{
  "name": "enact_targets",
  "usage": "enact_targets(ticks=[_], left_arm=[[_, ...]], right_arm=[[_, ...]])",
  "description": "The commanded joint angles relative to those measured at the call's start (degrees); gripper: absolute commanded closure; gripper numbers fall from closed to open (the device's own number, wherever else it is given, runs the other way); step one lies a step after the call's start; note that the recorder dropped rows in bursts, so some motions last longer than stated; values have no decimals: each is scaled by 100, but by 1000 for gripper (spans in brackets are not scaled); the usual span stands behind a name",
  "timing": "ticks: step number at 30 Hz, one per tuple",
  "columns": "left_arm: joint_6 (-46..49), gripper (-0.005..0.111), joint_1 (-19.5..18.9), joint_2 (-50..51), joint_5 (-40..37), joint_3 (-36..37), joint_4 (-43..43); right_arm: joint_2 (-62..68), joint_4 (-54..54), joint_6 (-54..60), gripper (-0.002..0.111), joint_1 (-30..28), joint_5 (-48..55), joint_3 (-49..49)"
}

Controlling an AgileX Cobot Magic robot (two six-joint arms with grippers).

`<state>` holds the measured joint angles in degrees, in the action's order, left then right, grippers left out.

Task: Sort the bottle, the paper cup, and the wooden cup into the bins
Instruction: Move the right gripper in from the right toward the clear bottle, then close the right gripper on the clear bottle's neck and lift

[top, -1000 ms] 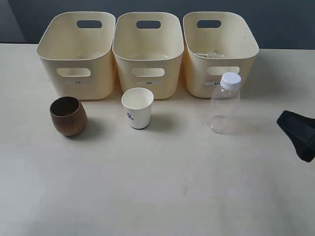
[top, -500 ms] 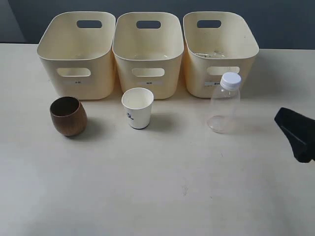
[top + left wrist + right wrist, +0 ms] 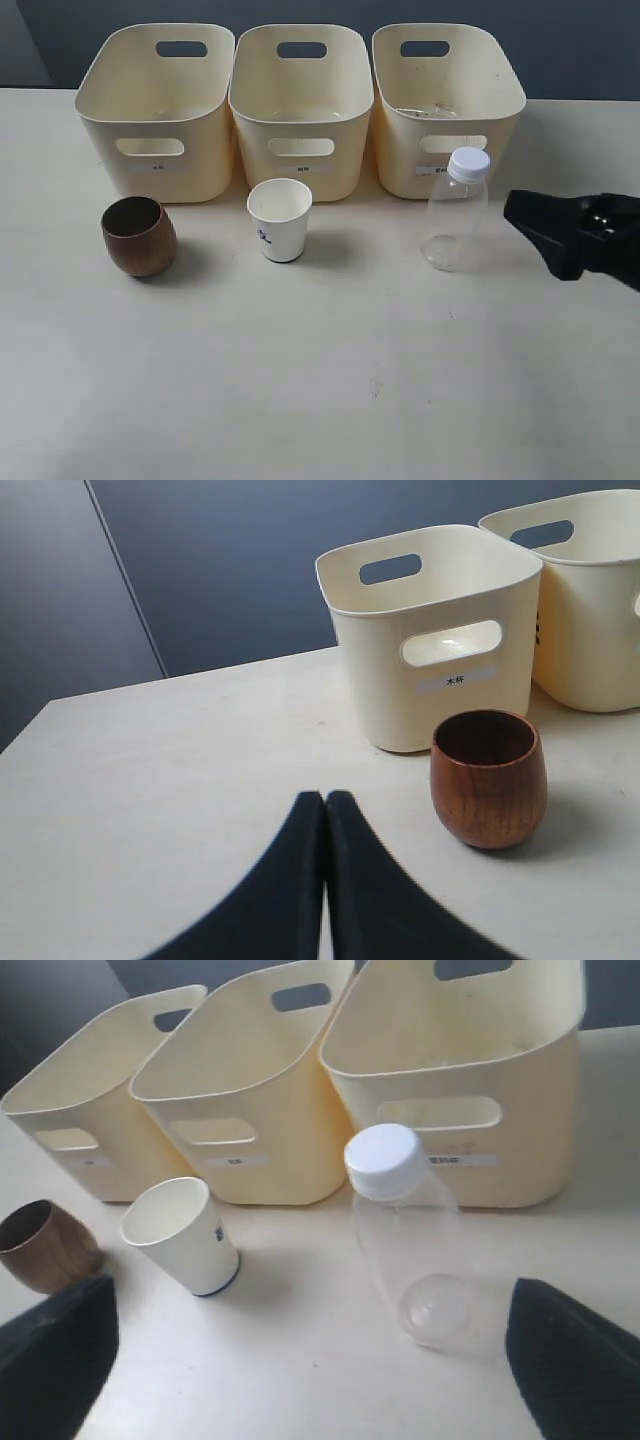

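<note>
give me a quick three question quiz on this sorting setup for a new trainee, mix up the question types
1. True or false: the bottle lies on its side.
2. The wooden cup stands in front of which of the bins, as the exterior view shows them? A left, B middle, C right.
3. Fill in the missing word: the right tool has its jaws ____ and holds nothing.

Key
1. False, it stands upright with its white cap on top.
2. A.
3. open.
</note>
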<state>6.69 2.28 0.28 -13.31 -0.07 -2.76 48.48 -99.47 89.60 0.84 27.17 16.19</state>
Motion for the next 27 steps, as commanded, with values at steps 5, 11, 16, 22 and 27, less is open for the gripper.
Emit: enact_targets(ticks=[5, 11, 16, 22, 27], left_arm=[[-11, 107, 18, -28, 5, 7, 18], [-11, 107, 18, -28, 5, 7, 18], [-11, 107, 18, -28, 5, 7, 18], [-11, 107, 18, -28, 5, 7, 18], [-11, 107, 18, -28, 5, 7, 18]], right_arm=[[1382, -48, 487, 4, -26, 325, 747], [1983, -48, 705, 4, -26, 453, 1141], [2513, -48, 866, 4, -2, 478, 1486], [3220, -48, 1147, 4, 556, 398, 1974], [3415, -48, 1195, 4, 629, 44, 2131]])
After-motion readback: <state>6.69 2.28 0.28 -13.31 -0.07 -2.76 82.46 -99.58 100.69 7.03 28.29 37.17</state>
